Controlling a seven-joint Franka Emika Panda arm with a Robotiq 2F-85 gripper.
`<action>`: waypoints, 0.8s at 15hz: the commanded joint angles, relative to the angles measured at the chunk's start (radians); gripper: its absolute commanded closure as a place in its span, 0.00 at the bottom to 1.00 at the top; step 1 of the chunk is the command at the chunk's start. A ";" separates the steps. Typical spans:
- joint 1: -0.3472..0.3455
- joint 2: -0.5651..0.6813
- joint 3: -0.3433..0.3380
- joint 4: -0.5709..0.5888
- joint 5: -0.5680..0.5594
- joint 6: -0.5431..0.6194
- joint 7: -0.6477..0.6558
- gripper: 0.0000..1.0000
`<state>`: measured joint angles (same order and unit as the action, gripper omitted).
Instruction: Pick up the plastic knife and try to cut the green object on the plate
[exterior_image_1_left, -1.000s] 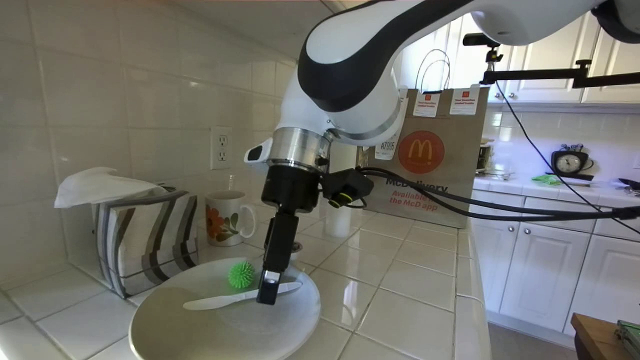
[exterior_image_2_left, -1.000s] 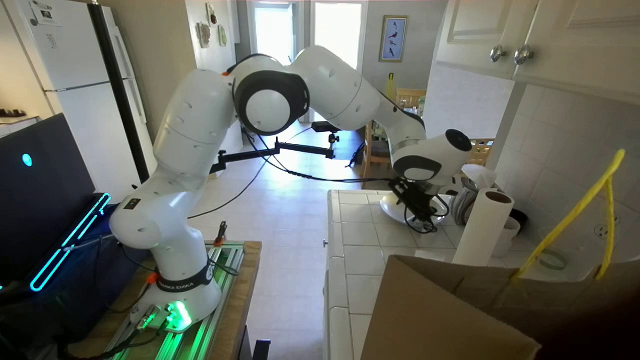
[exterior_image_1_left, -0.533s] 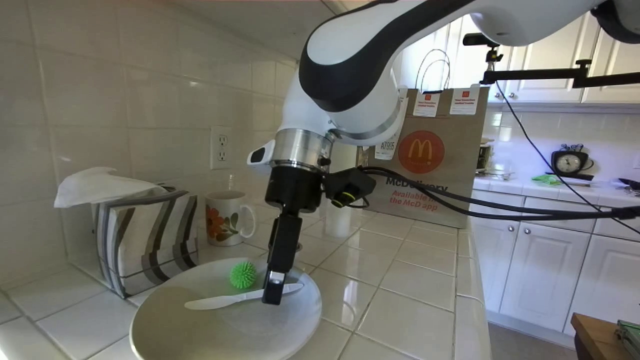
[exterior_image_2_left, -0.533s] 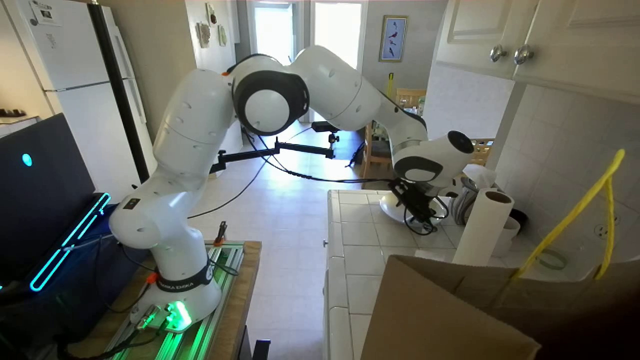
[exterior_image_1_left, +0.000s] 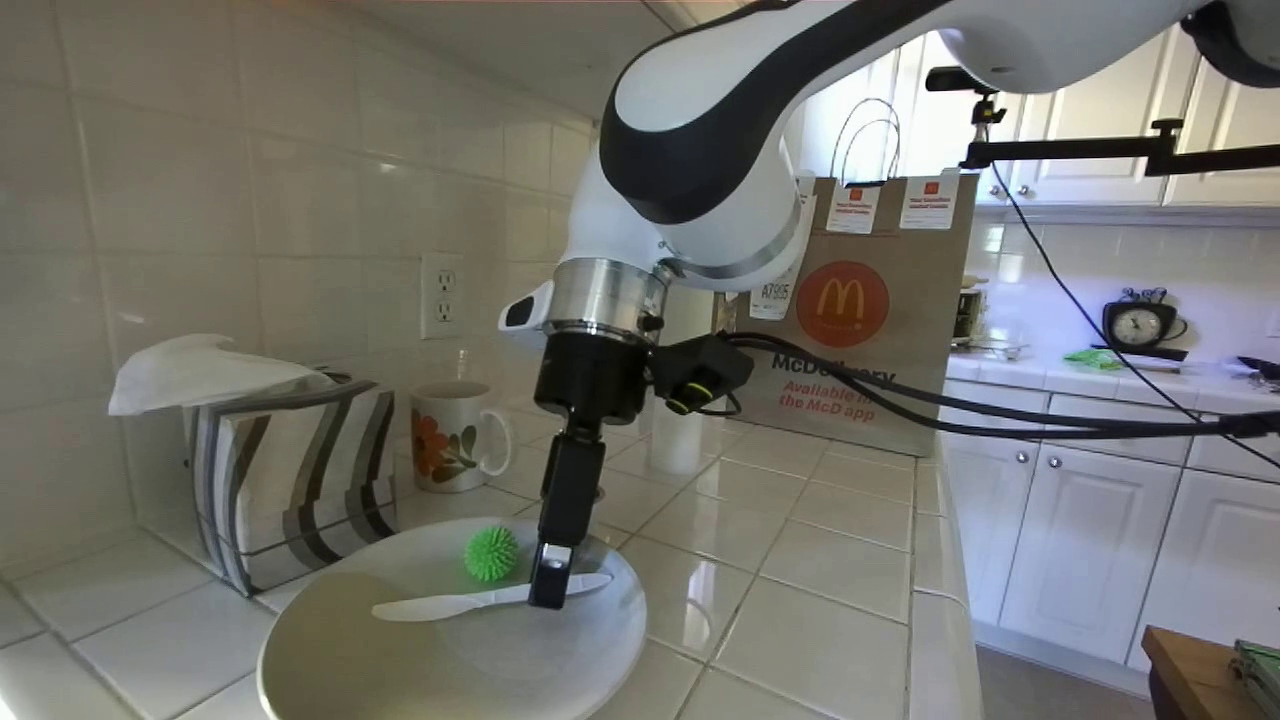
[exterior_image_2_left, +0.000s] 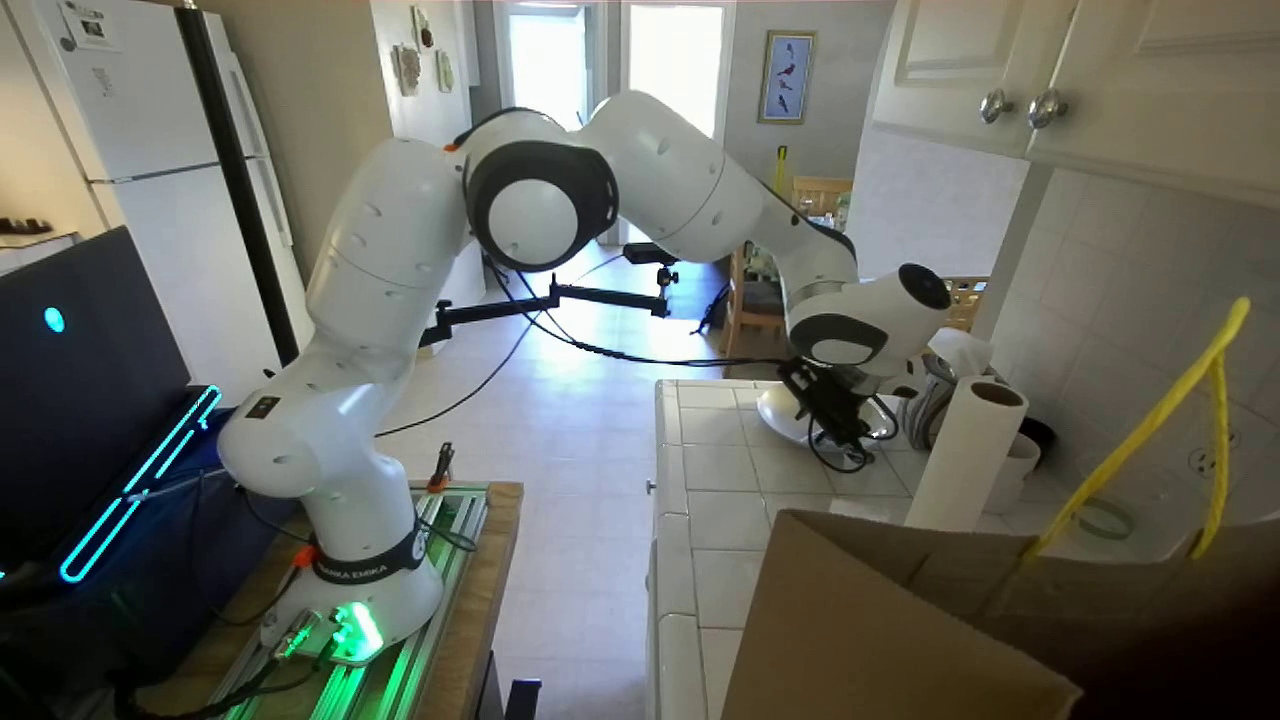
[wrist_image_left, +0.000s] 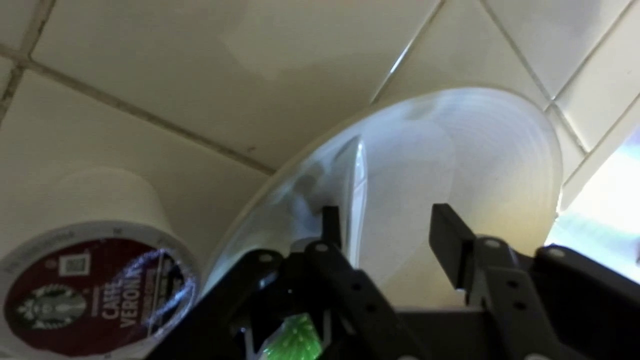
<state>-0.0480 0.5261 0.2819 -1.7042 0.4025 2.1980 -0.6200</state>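
Partly, the jaws hide the green object (wrist_image_left: 297, 341) in the wrist view.

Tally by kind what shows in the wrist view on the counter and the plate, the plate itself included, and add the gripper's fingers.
Plate: 1
Plastic knife: 1
Green spiky ball: 1, partly hidden
Coffee pod: 1
Gripper fingers: 2
Total: 6

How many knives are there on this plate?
1: the white plastic knife, lying on the plate, partly hidden behind the gripper in an exterior view. No other is visible.
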 joint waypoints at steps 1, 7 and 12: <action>-0.002 -0.008 -0.004 -0.014 0.026 -0.020 -0.002 0.57; 0.002 -0.011 -0.010 -0.018 0.017 -0.026 0.004 0.78; 0.010 -0.015 -0.017 -0.021 0.002 -0.027 0.017 0.97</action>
<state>-0.0473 0.5260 0.2759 -1.7124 0.4024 2.1872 -0.6174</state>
